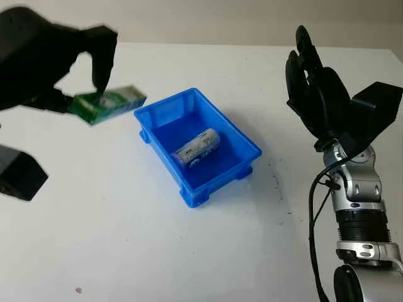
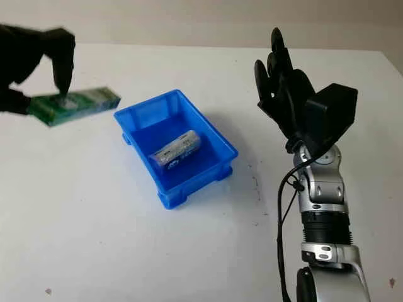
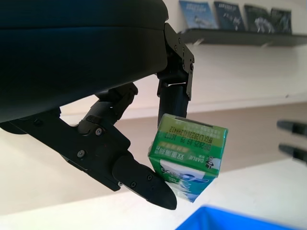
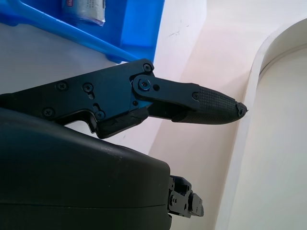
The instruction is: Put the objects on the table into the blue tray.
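The green-and-white rectangular carton (image 1: 107, 104) is held clear of the white table (image 1: 157, 251), left of the blue plastic tray (image 1: 242, 143), pinched by the left hand (image 1: 53, 60) for transfer. A silver cylindrical can (image 1: 196, 148) lies inside the tray. The right hand (image 1: 315, 88), raised at right, holds nothing.

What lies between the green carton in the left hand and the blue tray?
Only bare white table, per the left eye view: the green carton, held by the left hand, is beside the blue plastic tray.

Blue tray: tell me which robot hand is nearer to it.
Right. The right robot hand is raised, open, beside the blue tray; the left robot hand holds the green carton farther off, opposite.
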Robot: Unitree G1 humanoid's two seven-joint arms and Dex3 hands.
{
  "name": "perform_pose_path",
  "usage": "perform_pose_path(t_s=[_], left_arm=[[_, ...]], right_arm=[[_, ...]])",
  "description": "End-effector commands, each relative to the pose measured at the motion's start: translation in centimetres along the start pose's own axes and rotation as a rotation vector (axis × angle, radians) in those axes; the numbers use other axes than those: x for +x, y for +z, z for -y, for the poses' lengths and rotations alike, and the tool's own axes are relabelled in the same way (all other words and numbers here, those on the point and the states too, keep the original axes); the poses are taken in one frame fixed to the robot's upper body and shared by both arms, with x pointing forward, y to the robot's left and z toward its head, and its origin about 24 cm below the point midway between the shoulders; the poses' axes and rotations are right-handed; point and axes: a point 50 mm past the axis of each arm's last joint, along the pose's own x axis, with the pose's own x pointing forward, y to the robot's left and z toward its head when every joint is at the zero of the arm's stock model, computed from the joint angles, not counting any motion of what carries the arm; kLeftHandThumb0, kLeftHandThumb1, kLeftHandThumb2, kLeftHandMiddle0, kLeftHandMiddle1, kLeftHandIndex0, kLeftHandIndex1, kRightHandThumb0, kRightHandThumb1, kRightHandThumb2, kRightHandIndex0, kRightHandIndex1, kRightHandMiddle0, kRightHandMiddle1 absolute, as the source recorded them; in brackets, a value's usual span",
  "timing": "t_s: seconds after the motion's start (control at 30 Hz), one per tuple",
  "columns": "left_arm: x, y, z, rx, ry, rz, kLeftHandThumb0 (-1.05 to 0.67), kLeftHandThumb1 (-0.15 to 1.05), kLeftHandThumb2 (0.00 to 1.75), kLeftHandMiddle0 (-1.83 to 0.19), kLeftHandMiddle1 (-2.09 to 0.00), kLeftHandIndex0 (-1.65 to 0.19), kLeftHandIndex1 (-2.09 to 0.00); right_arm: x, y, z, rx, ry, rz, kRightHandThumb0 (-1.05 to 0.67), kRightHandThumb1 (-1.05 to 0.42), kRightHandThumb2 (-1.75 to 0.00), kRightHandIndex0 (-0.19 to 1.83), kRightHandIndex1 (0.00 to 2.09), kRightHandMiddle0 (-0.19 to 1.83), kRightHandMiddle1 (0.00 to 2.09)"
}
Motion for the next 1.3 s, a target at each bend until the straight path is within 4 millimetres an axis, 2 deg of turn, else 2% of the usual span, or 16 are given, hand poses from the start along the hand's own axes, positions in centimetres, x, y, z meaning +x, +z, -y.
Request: perform_pose_path(t_s=[0.0,0.1,0.23,0.3,0.43,0.53,0.6,0.77,0.83,1.03,1.13,1.2,1.27], left_arm=[[1.0,0.3,-0.2,-0.009,0.026,0.026,-0.44,1.04,0.07,-0.88,-2.09,-0.5,-2.09],[2.7,0.7,0.2,-0.025,0.041,0.062,-0.44,1.04,0.06,-0.95,-2.09,-0.61,-2.09],[4.5,1.4,0.8,-0.031,0.022,0.084,-0.49,1.05,0.1,-0.92,-2.09,-0.6,-2.07],[5.5,1.9,1.2,-0.047,0.019,0.105,-0.49,1.05,0.09,-0.92,-2.09,-0.65,-2.01],[7.1,2.8,2.6,-0.049,-0.023,0.134,-0.51,1.05,0.18,-0.95,-1.95,-0.69,-1.92],[8.2,3.5,4.5,-0.04,-0.06,0.177,-0.5,1.05,0.23,-0.93,-2.07,-0.64,-2.06],[8.7,3.7,5.6,-0.023,-0.085,0.194,-0.52,1.05,0.25,-0.99,-2.09,-0.71,-2.09],[8.8,4.1,7.6,0.008,-0.151,0.23,-0.49,1.05,0.23,-1.07,-2.09,-0.76,-2.09],[8.8,4.3,8.2,0.027,-0.181,0.235,-0.48,1.05,0.25,-1.04,-2.09,-0.64,-2.09],[8.9,4.7,9.6,0.053,-0.213,0.245,-0.47,1.05,0.19,-1.01,-2.09,-0.63,-2.09],[8.9,4.9,10.5,0.098,-0.247,0.242,-0.48,1.05,0.25,-1.01,-2.09,-0.62,-2.09],[8.8,4.8,10.9,0.131,-0.264,0.231,-0.5,1.05,0.29,-0.97,-2.09,-0.59,-2.09],[8.7,4.7,11.3,0.173,-0.271,0.222,-0.52,1.05,0.28,-0.8,-2.09,-0.46,-2.09]], right_arm=[[0.1,0.3,-0.1,-0.008,-0.003,0.018,-0.73,-1.05,-0.59,-0.19,0.0,-0.19,0.0],[0.0,0.3,-0.1,-0.003,0.0,0.018,-0.72,-1.05,-0.59,-0.19,0.0,-0.19,0.0],[-0.1,0.3,-0.1,-0.005,0.0,0.015,-0.72,-1.05,-0.58,-0.19,0.0,-0.19,0.0],[-0.1,0.3,-0.1,-0.002,0.001,0.013,-0.72,-1.05,-0.58,-0.19,0.0,-0.19,0.0],[-0.3,0.2,-0.2,0.014,-0.01,0.007,-0.71,-1.05,-0.57,-0.19,0.0,-0.19,0.0],[-0.4,0.2,-0.2,0.012,-0.01,0.01,-0.7,-1.05,-0.59,-0.19,0.0,-0.19,0.0],[-0.4,0.2,-0.1,0.011,-0.01,0.01,-0.7,-1.05,-0.59,-0.19,0.0,-0.19,0.0],[-0.6,0.1,0.1,0.003,-0.018,0.004,-0.7,-1.05,-0.6,-0.19,0.0,-0.19,0.0],[-0.7,0.1,0.1,0.001,-0.025,0.001,-0.7,-1.05,-0.61,-0.19,0.0,-0.19,0.0],[-0.7,0.0,0.1,0.008,-0.025,-0.003,-0.71,-1.05,-0.6,-0.19,0.0,-0.19,0.0],[-0.6,0.1,-0.2,0.021,-0.021,0.0,-0.7,-1.05,-0.59,-0.19,0.0,-0.19,0.0],[-0.6,0.1,-0.2,0.024,-0.022,0.0,-0.7,-1.05,-0.59,-0.19,0.0,-0.19,0.0],[-0.6,0.1,-0.1,0.014,-0.024,-0.001,-0.7,-1.05,-0.59,-0.19,0.0,-0.19,0.0]])
